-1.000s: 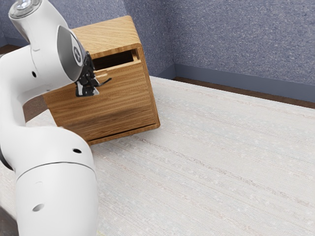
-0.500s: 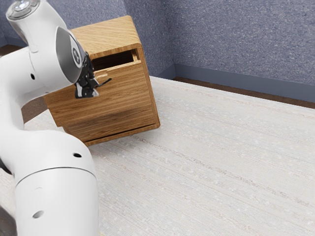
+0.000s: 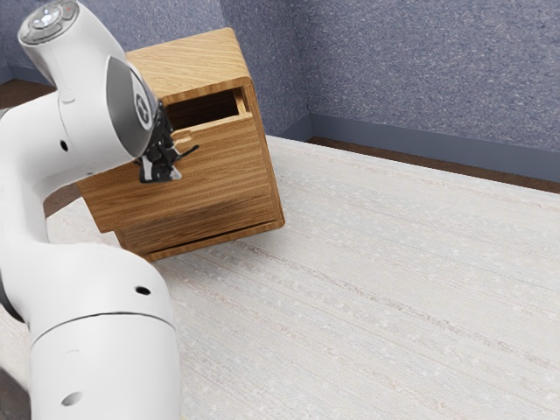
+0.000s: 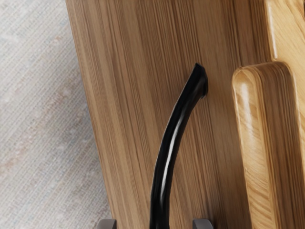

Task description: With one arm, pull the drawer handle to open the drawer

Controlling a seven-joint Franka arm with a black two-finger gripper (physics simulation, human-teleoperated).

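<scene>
A wooden cabinet (image 3: 188,61) stands at the back of the table, toward the exterior view's left. Its drawer front (image 3: 223,166) stands slightly out, with a dark gap (image 3: 203,107) showing behind its top edge. My black gripper (image 3: 164,164) is at the drawer's curved black handle (image 3: 186,149). In the wrist view the handle (image 4: 174,138) runs down between my two fingertips (image 4: 106,223), which stand apart on either side of it without pressing on it. The gripper is open around the handle.
The pale table (image 3: 394,289) stretches wide toward the exterior view's right and front. A blue-grey wall (image 3: 420,61) with a dark skirting runs behind it. My own white arm (image 3: 87,262) fills the exterior view's left.
The drawer has slid out a little and the dark gap at its top has widened. My hand has shifted slightly with the handle.
</scene>
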